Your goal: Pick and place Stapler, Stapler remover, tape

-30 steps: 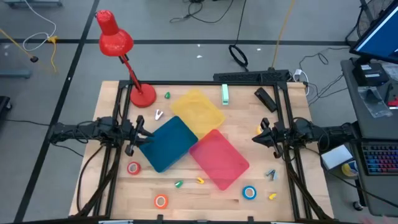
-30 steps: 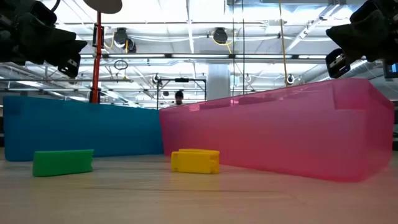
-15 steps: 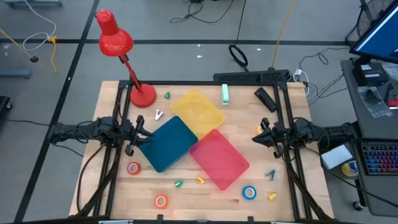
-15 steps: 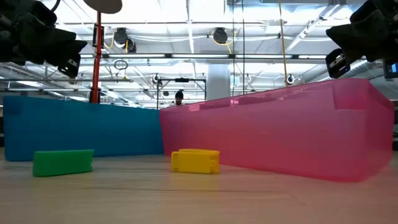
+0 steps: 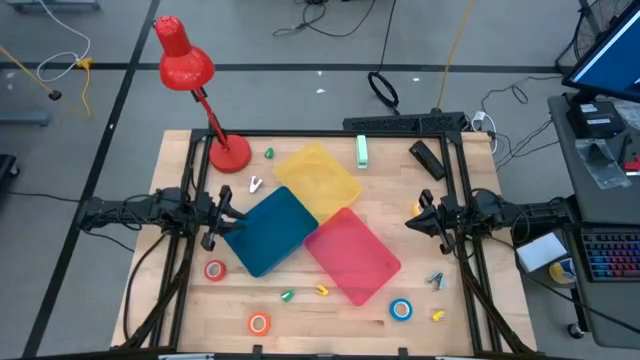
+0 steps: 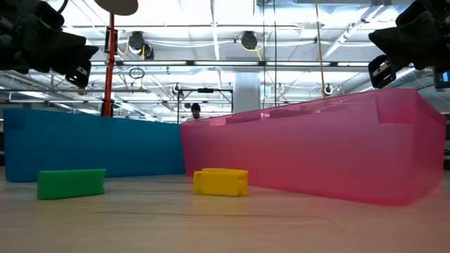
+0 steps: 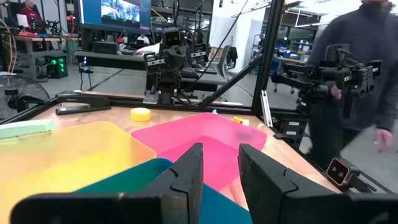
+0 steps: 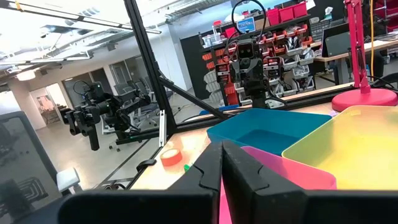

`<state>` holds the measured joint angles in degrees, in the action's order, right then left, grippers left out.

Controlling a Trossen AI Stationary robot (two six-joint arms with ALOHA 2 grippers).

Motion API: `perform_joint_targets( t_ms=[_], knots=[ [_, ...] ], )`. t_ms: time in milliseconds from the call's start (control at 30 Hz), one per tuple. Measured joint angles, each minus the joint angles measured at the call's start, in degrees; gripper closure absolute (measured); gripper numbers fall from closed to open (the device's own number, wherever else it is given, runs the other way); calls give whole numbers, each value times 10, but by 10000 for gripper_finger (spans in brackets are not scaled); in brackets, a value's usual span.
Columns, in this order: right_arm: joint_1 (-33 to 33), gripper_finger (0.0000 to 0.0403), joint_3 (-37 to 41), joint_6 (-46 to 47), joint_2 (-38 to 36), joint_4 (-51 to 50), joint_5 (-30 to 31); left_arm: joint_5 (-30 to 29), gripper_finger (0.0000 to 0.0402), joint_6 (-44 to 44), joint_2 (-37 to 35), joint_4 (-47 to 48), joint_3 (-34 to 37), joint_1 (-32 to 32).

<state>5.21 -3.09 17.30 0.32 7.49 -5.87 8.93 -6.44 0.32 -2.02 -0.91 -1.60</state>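
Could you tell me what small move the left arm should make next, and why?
Probably lower the left gripper, its fingers apart and empty over the blue tray's edge, toward the nearby red tape ring lying loose on the wooden table; the right gripper waits shut.

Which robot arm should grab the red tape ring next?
Probably the left. Its claw is open over the blue tray's edge, with the red tape ring close by. The right claw is shut, across the trays.

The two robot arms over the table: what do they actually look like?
Both arms are black and slim, built of chunky jointed segments. The left gripper and right gripper each end in two dark, flat, blocky fingers. Dark cables trail from their bases by the table's black frame.
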Motion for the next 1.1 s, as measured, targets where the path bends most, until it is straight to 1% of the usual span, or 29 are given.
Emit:
perform_joint_targets(
  t_ms=[600, 700, 933, 1000, 1100],
  knots=[
    [0, 399, 0, 7, 0, 1, 0, 0, 298, 0, 0, 0, 0, 0],
    [0, 399, 0, 57, 0, 21, 0, 0, 298, 0, 0, 0, 0, 0],
    [0, 399, 0, 217, 0, 71, 0, 0, 298, 0, 0, 0, 0, 0],
    [0, 399, 0, 232, 0, 87, 0, 0, 298, 0, 0, 0, 0, 0],
    [0, 399, 0, 231, 0, 106, 1, 0, 298, 0, 0, 0, 0, 0]
  ],
)
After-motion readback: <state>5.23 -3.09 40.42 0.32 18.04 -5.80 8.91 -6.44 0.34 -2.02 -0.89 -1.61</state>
